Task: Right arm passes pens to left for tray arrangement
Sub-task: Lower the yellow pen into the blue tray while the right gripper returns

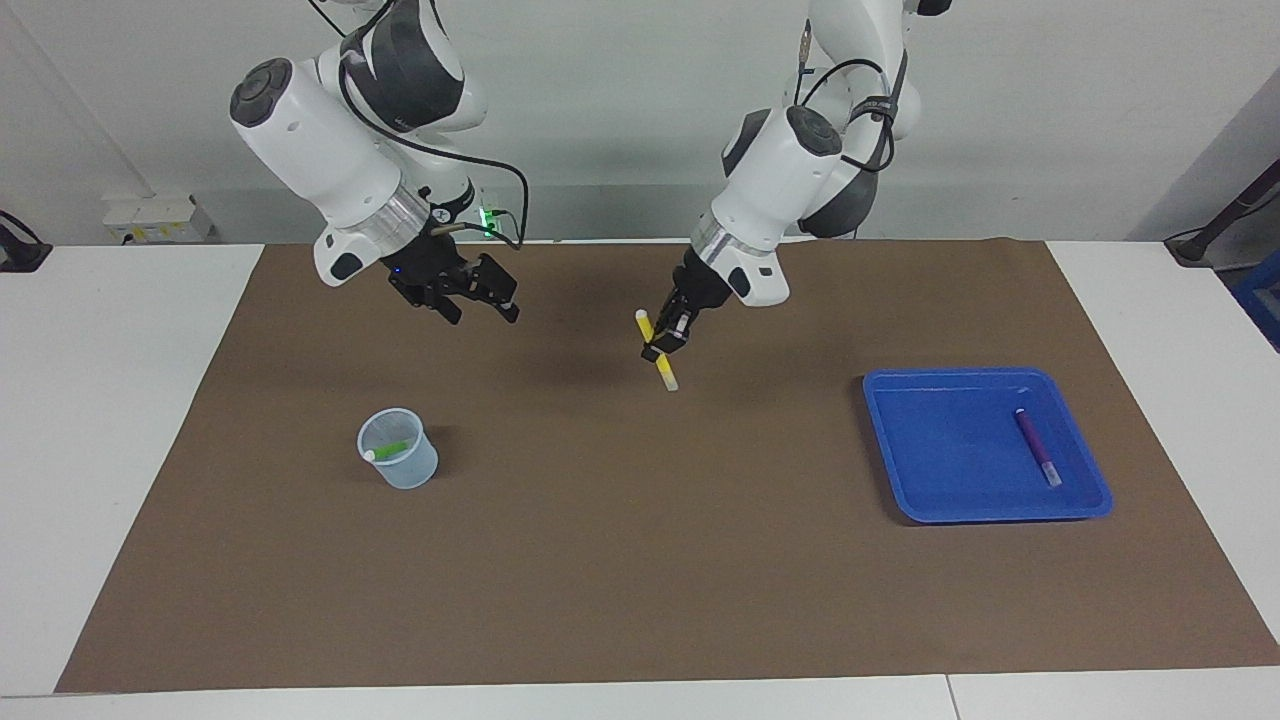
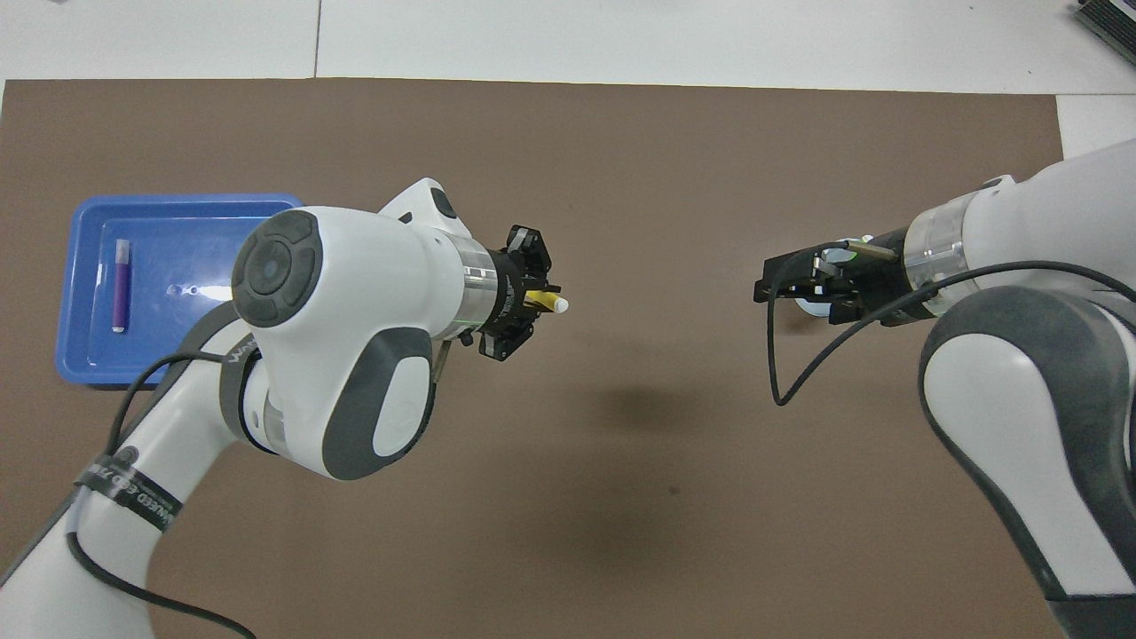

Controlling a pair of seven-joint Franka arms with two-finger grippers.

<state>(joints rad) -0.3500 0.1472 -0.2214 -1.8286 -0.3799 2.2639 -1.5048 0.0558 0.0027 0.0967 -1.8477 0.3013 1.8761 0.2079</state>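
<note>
My left gripper (image 1: 665,342) is shut on the yellow pen (image 1: 658,350) and holds it tilted in the air over the middle of the brown mat; it also shows in the overhead view (image 2: 522,302), with the pen's (image 2: 550,303) whitish end sticking out. My right gripper (image 1: 478,300) is open and empty, raised over the mat toward the right arm's end; in the overhead view (image 2: 785,286) it covers most of the cup. The purple pen (image 1: 1038,447) (image 2: 120,286) lies in the blue tray (image 1: 940,450) (image 2: 200,257). The green pen (image 1: 388,449) rests in the translucent cup (image 1: 410,468).
The brown mat (image 1: 640,560) covers most of the white table (image 1: 110,420). The tray sits toward the left arm's end, the cup toward the right arm's end. A cable (image 2: 781,373) hangs from the right arm's wrist.
</note>
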